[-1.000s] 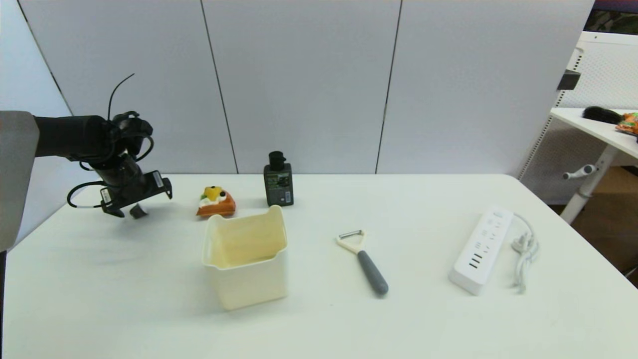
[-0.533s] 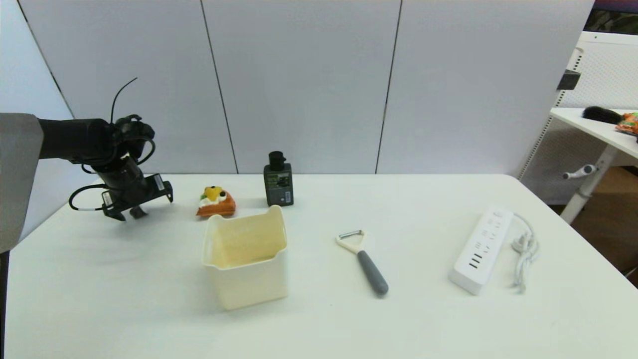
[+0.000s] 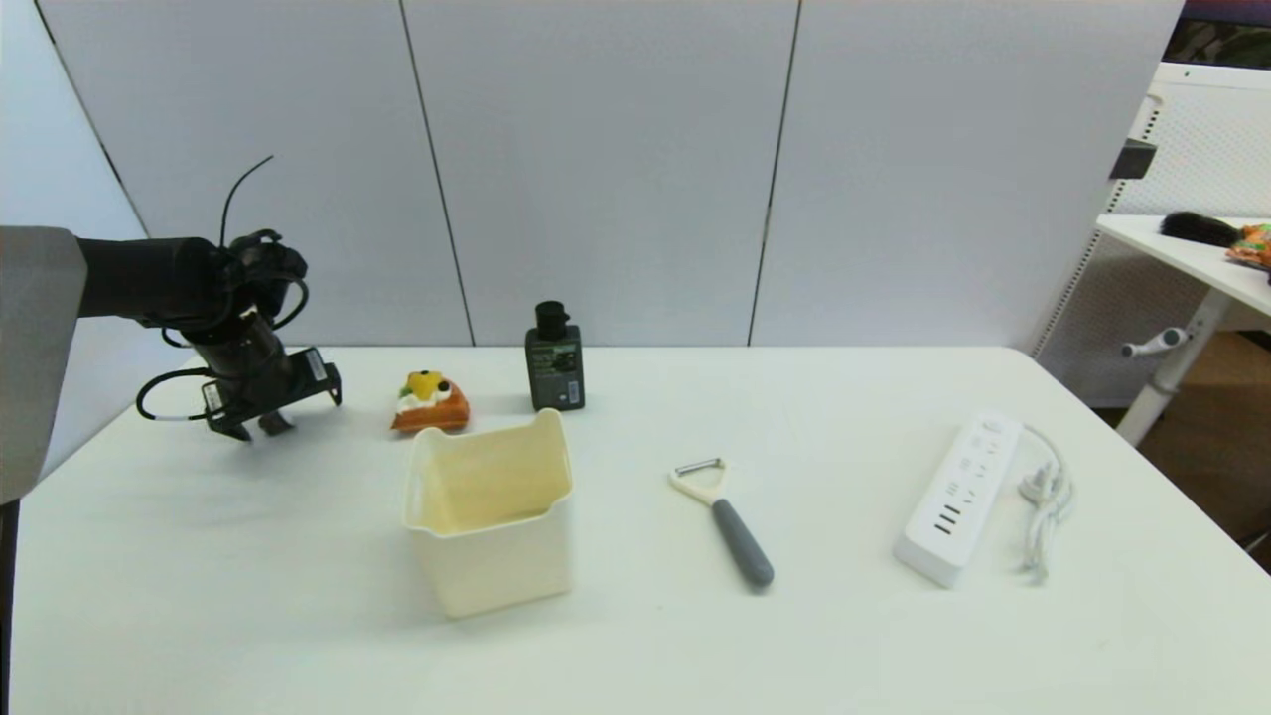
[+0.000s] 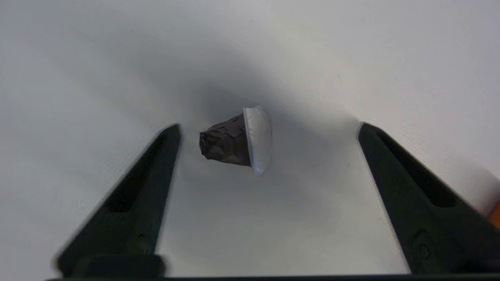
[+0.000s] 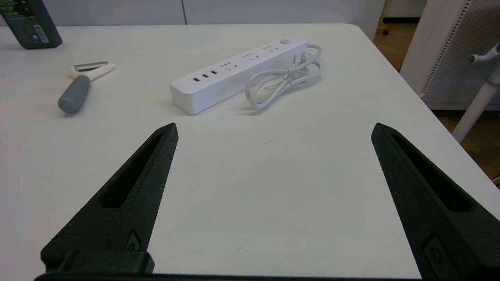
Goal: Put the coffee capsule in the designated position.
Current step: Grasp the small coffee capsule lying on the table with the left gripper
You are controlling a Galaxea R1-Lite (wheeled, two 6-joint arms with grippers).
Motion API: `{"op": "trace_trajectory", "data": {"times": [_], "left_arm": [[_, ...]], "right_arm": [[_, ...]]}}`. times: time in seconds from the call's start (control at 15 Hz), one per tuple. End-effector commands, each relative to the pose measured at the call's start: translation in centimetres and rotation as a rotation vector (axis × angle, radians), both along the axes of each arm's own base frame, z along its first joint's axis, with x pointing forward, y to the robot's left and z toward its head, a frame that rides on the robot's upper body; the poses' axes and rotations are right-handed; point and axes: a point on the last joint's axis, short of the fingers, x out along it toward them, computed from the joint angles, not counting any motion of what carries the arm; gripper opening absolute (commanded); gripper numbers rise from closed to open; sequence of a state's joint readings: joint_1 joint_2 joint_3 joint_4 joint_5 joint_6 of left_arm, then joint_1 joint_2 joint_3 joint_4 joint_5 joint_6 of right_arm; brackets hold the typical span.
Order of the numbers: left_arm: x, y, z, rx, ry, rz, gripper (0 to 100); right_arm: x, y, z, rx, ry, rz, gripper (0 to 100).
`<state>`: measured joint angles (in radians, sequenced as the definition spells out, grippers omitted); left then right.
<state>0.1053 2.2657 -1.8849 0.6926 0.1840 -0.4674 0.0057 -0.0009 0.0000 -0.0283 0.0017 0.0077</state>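
The coffee capsule lies on its side on the white table, dark tapered body with a pale foil end. My left gripper hangs open straight over it, one finger on each side, neither touching it. In the head view that gripper is at the far left of the table, and the capsule is mostly hidden beneath it. The cream-yellow bin stands upright to the right of it and nearer the table's front, with nothing visible inside. My right gripper is open and holds nothing, low over the right side of the table.
A toy cake and a black pump bottle sit behind the bin. A grey-handled peeler lies to the bin's right. A white power strip with its coiled cord lies farther right.
My left gripper has sunk a little toward the table and settled over the capsule, still open. Nothing else has moved.
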Motion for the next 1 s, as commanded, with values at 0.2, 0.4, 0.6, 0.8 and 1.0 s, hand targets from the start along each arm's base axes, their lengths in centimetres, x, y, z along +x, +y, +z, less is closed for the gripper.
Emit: {"op": "trace_trajectory", "data": {"times": [0.2,0.4,0.6,0.8,1.0], "left_arm": [[-0.1,0.0,0.0,0.000,0.002,0.003,0],[0.0,0.0,0.0,0.001,-0.003,0.003,0],[0.0,0.0,0.1,0.001,-0.005,0.003,0],[0.0,0.0,0.4,0.005,-0.017,0.001,0],[0.0,0.0,2.9,0.035,-0.136,-0.027,0]], "right_arm": [[0.1,0.0,-0.2,0.000,0.008,0.000,100],[0.1,0.0,-0.2,0.000,0.008,0.000,100],[0.1,0.0,-0.2,0.000,0.008,0.000,100],[0.1,0.0,-0.2,0.000,0.008,0.000,100],[0.1,0.0,-0.2,0.001,0.008,0.002,100]]}}
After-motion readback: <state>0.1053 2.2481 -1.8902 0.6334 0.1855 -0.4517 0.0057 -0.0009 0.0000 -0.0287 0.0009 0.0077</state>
